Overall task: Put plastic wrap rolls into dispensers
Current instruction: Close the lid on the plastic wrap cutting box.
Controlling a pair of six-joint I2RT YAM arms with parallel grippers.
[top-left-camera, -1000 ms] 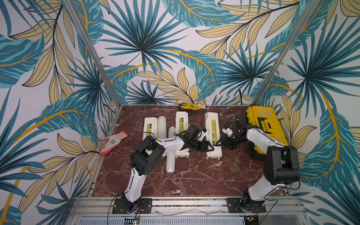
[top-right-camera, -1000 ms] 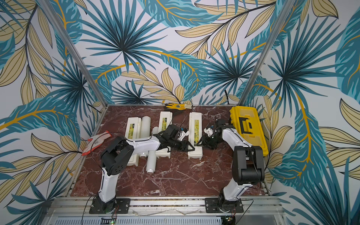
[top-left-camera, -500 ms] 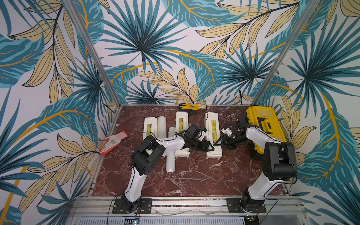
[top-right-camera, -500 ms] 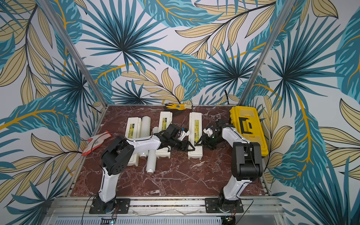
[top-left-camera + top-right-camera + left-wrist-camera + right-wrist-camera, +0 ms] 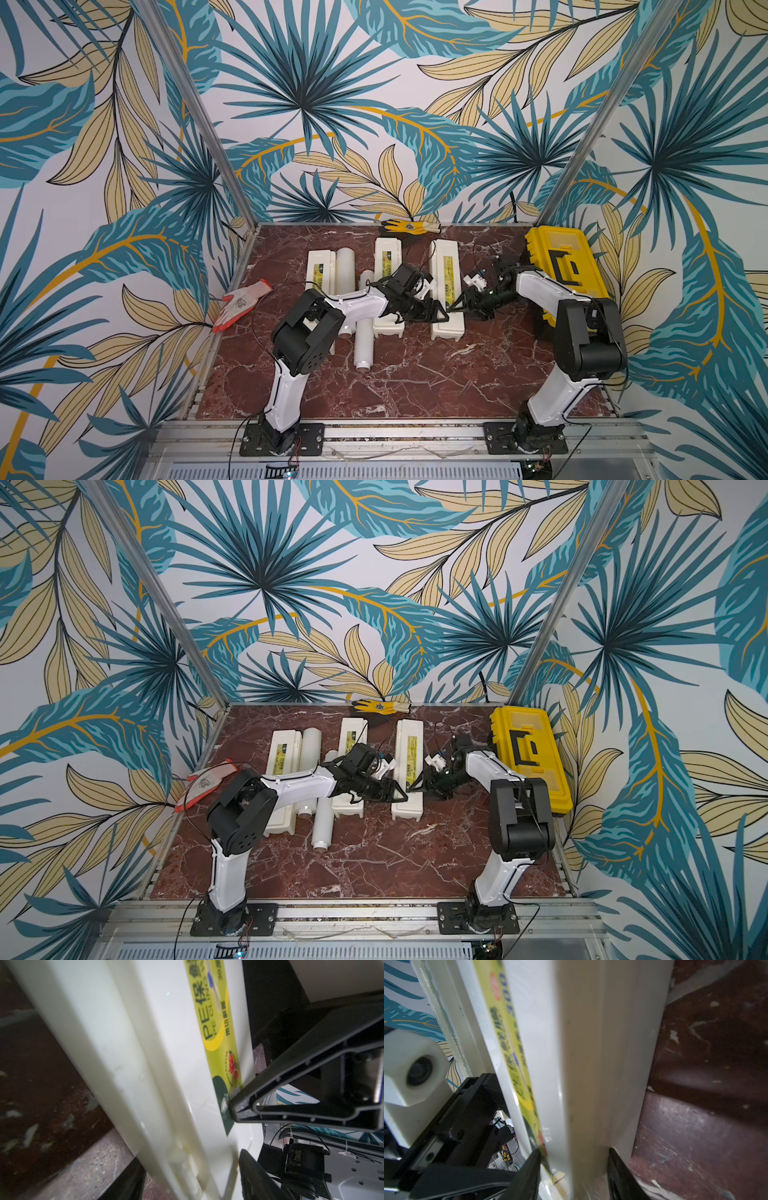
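Movement in the last second is mostly on the right. The right gripper [image 5: 461,303] has come in from just beside the dispenser [image 5: 445,257] onto its long edge, and its arm leans further that way. The left gripper [image 5: 438,313] has barely shifted and sits on the opposite side, tip almost touching the right one's.

In the right wrist view the right jaws stand apart. One finger lies over the label [image 5: 517,1076] on the lid and the other is down against the outer side wall, so the lid's edge runs between them. Whether they pinch it I cannot tell.

In the left wrist view the left jaws are also apart, astride the full width of the box, with the right gripper's finger resting on the label just ahead of them. Again I cannot tell whether they press on it.

The dispenser itself has shifted a little to the left. From above the lid still looks down.

My reading is that the arms have only now reached their stations for opening, with the left bracing the box and the right ready to lift the lid. No roll can go in until that is done.

Two rolls [image 5: 364,340] lie on the table [image 5: 415,374] behind the left gripper, partly under its forearm and well apart from both sets of jaws. They look unmoved.
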